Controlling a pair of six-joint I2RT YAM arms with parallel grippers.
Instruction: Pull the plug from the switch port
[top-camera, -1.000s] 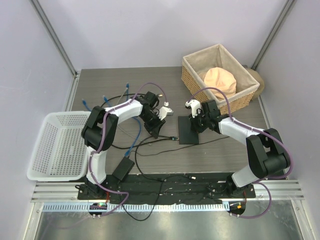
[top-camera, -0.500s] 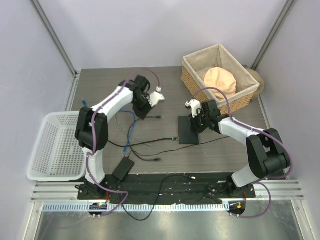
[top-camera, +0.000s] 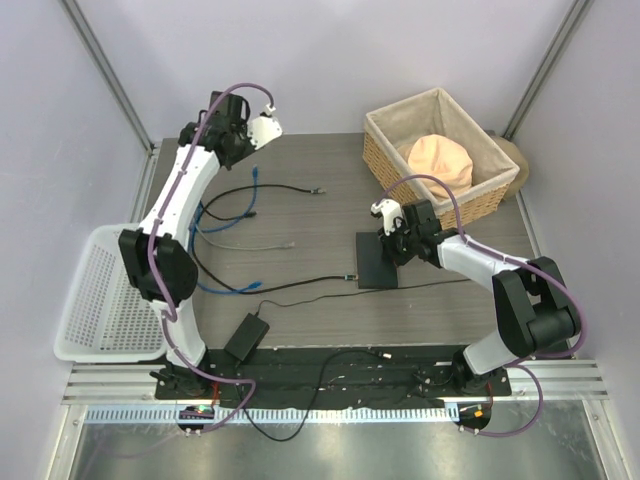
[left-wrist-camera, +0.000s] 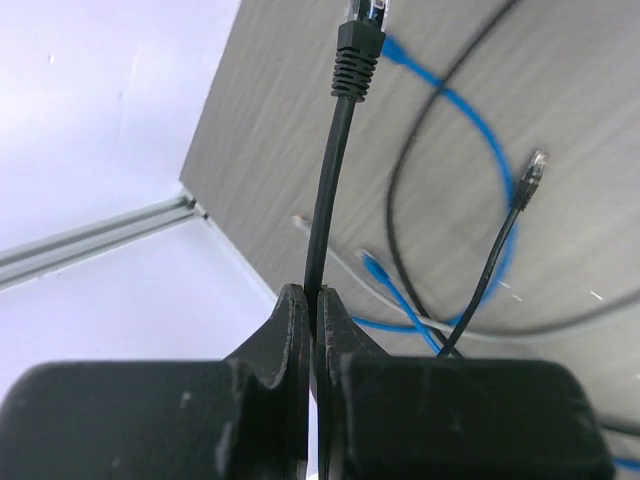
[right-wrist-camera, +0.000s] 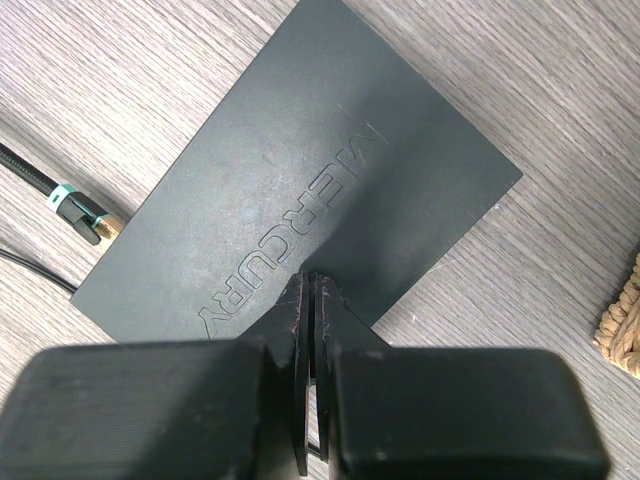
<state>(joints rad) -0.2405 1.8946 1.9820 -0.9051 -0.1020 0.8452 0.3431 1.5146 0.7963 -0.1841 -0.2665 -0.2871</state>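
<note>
The switch (top-camera: 380, 262) is a flat dark-grey box lying on the table right of centre; it fills the right wrist view (right-wrist-camera: 300, 170). My right gripper (top-camera: 393, 240) is shut, with its tips (right-wrist-camera: 312, 285) resting on the switch's top face. My left gripper (top-camera: 240, 140) is raised at the back left corner. It is shut (left-wrist-camera: 315, 295) on a black cable (left-wrist-camera: 335, 160) whose plug (left-wrist-camera: 360, 45) hangs free of the switch. A braided cable's green-banded plug (right-wrist-camera: 85, 215) lies at the switch's left corner; I cannot tell whether it is plugged in.
A wicker basket (top-camera: 385, 150) holding a peach-coloured thing stands at the back right. A white plastic basket (top-camera: 110, 290) sits at the left. Blue (top-camera: 215, 225), grey and black cables sprawl left of centre. A black power adapter (top-camera: 245, 337) lies near the front edge.
My left arm has swung from beside the switch's left edge to the back left corner, carrying the black cable away with it. The right arm has not moved.
</note>
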